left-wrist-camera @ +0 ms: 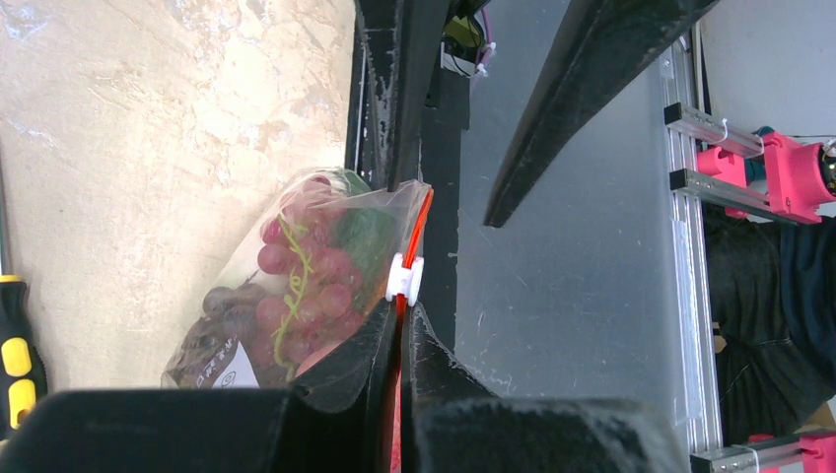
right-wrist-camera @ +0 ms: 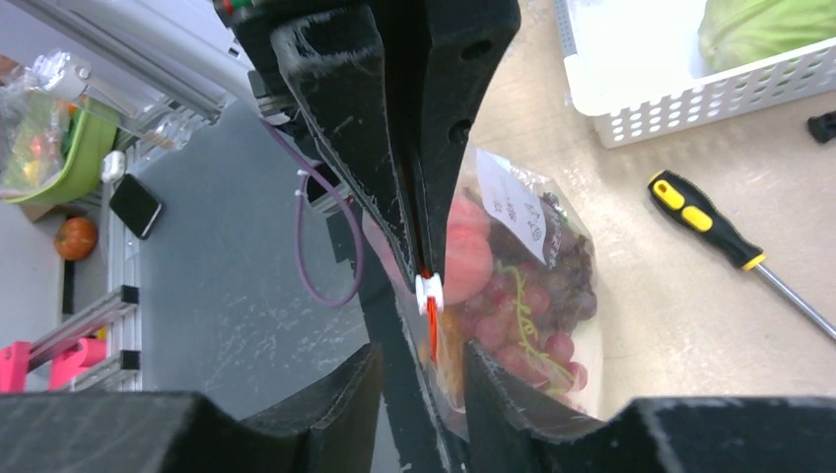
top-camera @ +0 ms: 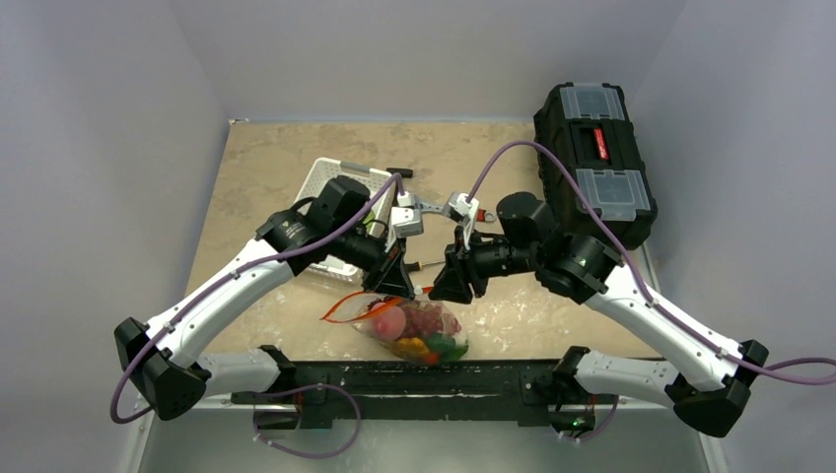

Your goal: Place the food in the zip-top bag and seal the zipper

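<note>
The clear zip-top bag (top-camera: 414, 332) sits near the table's front edge, holding purple grapes (left-wrist-camera: 306, 281), a pink peach (right-wrist-camera: 468, 246), green and orange pieces. My left gripper (left-wrist-camera: 404, 313) is shut on the red-orange zipper (left-wrist-camera: 422, 222), just behind its white slider (left-wrist-camera: 404, 278). In the top view it (top-camera: 394, 281) sits above the bag's mouth. My right gripper (right-wrist-camera: 424, 355) is open, one finger on each side of the zipper (right-wrist-camera: 432, 335), a little short of the slider (right-wrist-camera: 428, 293). It faces the left gripper in the top view (top-camera: 451, 286).
A white slotted basket (top-camera: 330, 182) with a green cabbage (right-wrist-camera: 759, 25) stands behind the left arm. A yellow-and-black screwdriver (right-wrist-camera: 705, 222) lies on the table beside the bag. A black toolbox (top-camera: 592, 158) is at the back right. Small tools (top-camera: 444, 209) lie mid-table.
</note>
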You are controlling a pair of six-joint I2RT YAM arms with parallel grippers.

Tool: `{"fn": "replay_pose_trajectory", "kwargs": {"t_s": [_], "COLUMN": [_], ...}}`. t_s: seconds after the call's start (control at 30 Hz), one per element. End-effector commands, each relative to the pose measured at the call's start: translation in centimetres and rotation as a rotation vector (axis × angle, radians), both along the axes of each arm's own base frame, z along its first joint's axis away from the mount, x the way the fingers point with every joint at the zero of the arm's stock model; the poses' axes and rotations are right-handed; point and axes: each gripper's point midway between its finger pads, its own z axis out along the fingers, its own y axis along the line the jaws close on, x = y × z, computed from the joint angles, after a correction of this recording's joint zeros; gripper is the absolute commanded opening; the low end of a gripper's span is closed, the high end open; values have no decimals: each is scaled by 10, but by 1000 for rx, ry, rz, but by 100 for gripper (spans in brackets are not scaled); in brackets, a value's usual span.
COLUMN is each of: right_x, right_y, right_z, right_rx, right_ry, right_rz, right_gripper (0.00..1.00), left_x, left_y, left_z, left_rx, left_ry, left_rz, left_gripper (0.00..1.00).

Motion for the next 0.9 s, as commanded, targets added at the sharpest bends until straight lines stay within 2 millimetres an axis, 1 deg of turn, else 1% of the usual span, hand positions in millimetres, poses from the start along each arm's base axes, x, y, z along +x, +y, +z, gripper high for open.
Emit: {"fn": "replay_pose_trajectory", "kwargs": {"t_s": [0.0, 0.17, 0.27, 0.47, 0.6, 0.7, 0.8, 0.87], "right_x": [4, 5, 6, 5, 6, 6, 4, 3], "right_y": [-5, 1, 3, 9, 11, 14, 15, 15], "right_z": [8, 10, 9, 4, 2, -1, -6, -6], "right_rx": [-46, -45, -52, -49, -45, -46, -54, -55], "right_ry": [-59, -62, -61, -46, -46, -40, -30, -29], "right_rz": [21, 46, 62, 82, 85, 96, 113, 121], "right_gripper": [32, 20, 16, 14, 8, 8, 12, 12], "left_x": [-2, -3, -3, -4, -5, -5, -5, -6], "left_y": [-8, -8, -8, -7, -7, -7, -7, -7], "left_z": [20, 19, 19, 21, 22, 22, 22, 22], "left_rx": [-84, -82, -82, -84, -86, -88, -88, -88], "left_ry": [-35, -34, -31, -33, -34, -33, -33, -33], "left_rz": [-48, -50, -52, -55, -57, -59, -60, -61], "left_gripper": [0, 0, 0, 0, 0, 0, 0, 0]}}
